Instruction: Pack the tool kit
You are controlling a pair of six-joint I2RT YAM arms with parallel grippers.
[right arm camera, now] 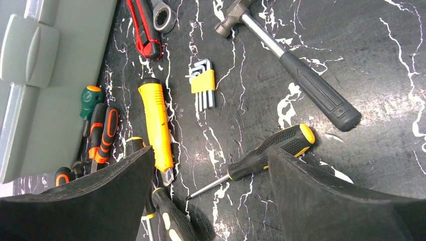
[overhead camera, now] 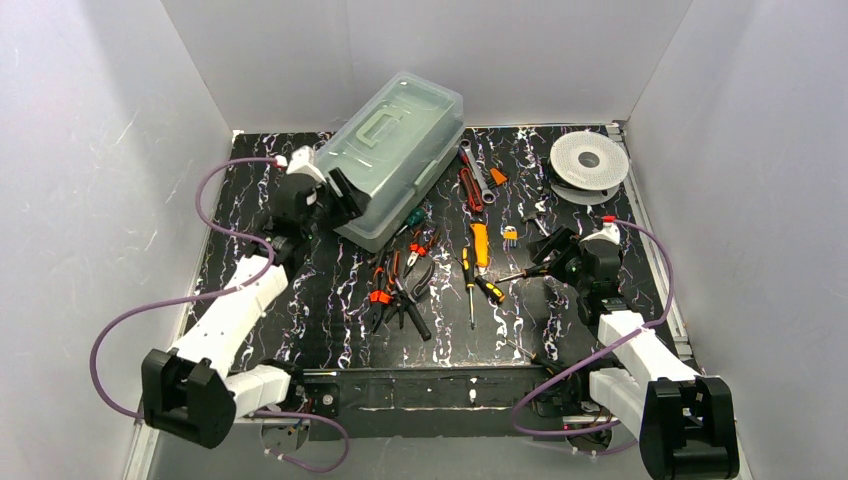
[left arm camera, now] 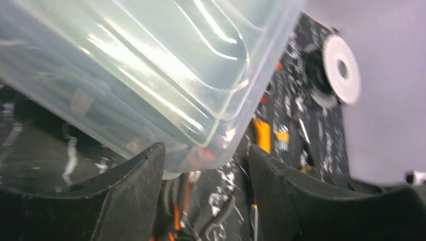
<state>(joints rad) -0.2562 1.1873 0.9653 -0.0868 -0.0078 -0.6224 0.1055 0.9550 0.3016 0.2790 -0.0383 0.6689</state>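
The tool kit, a pale green box with its clear lid closed, lies askew at the back centre of the black marbled table. My left gripper is at its near left end. In the left wrist view the box's lower corner sits between the fingers, and the left gripper is opening. My right gripper hovers open over loose tools. Between its jaws lies a black-and-yellow screwdriver, untouched.
Loose tools lie right of the box: a yellow utility knife, hex keys, a hammer, a red knife, a wrench and orange-handled pliers. A white spool stands back right. White walls enclose the table.
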